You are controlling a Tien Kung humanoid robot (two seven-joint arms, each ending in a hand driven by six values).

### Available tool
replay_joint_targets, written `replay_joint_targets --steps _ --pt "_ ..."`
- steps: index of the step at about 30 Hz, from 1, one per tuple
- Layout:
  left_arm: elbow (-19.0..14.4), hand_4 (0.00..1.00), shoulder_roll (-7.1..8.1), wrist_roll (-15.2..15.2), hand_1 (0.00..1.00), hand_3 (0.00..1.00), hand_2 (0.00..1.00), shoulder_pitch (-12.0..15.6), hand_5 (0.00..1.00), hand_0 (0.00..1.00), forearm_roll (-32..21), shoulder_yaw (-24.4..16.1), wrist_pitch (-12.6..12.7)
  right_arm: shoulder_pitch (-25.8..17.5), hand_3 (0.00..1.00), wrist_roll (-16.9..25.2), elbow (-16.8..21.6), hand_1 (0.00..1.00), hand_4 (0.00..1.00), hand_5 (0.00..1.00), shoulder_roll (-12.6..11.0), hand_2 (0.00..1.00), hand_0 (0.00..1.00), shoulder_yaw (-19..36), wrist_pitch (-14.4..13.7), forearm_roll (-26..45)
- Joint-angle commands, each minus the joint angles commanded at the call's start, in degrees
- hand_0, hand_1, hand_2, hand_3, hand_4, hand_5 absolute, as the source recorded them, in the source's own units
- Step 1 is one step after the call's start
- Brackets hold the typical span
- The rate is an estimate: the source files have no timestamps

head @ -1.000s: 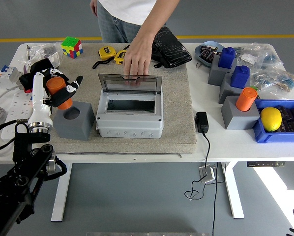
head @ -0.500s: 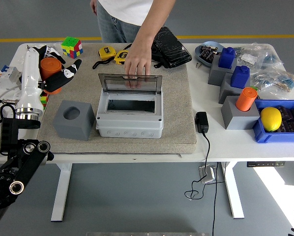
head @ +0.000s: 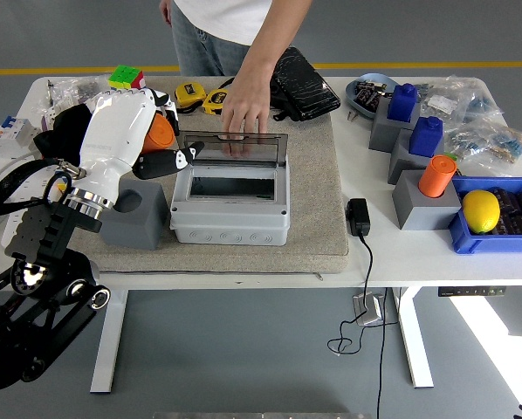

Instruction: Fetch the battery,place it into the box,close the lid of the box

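Fingers of the left hand (head: 130, 131) are curled around the orange battery (head: 160, 133), which hangs just left of the open grey box (head: 230, 209), level with its raised clear lid (head: 231, 148); to do this well, I judge the hand should travel right until the battery is squarely over the dark opening, lower it inside before loosening, and stay clear of the person's hand (head: 242, 109) steadying the lid's top edge. Half a second ago the hand held the battery farther left, near the Rubik's cube (head: 126, 78); it has since swung toward the box, above the grey holder block (head: 139, 214); the person's hand has not shifted.
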Motion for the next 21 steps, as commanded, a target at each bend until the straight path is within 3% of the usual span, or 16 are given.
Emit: replay_joint_targets --steps 13,21 --pt "3.4 0.753 1.17 0.3 0.031 0.089 0.084 -4.4 0.136 0.063 0.0 9.8 -1.4 0.1 0.795 -0.4 0.0 0.785 0.998 0.998 -0.1 0.762 0.838 1.2 -0.1 -1.3" --pt "4.0 0.752 0.71 0.4 0.035 0.090 0.083 -3.6 0.133 0.065 0.0 10.8 -1.8 0.2 0.795 -0.1 0.0 0.786 0.998 0.998 0.0 0.762 0.839 1.1 -0.2 -1.0"
